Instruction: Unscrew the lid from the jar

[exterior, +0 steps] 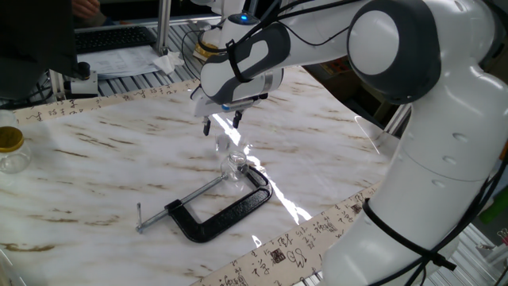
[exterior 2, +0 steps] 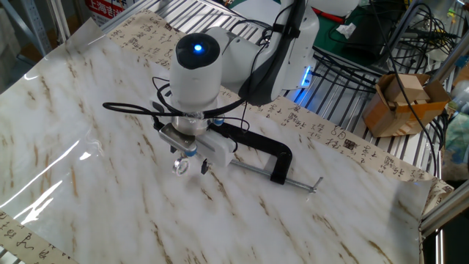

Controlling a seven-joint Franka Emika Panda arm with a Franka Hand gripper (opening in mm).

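Observation:
The small clear jar (exterior: 235, 164) stands on the marble table beside the head of the black C-clamp (exterior: 222, 208). In the other fixed view the arm hides the jar. My gripper (exterior: 222, 121) hangs above and to the left of the jar, fingers spread apart and open. The tiny clear lid (exterior: 222, 144) shows just below the fingers, free of them. It glints as a small ring (exterior 2: 180, 167) beside my gripper (exterior 2: 189, 160). Whether it rests on the table or is in the air I cannot tell.
The C-clamp (exterior 2: 256, 150) lies right of the gripper with its screw pointing away. A larger jar with a gold lid (exterior: 11, 149) stands at the far left table edge. A cardboard box (exterior 2: 399, 103) sits off the table on the rack.

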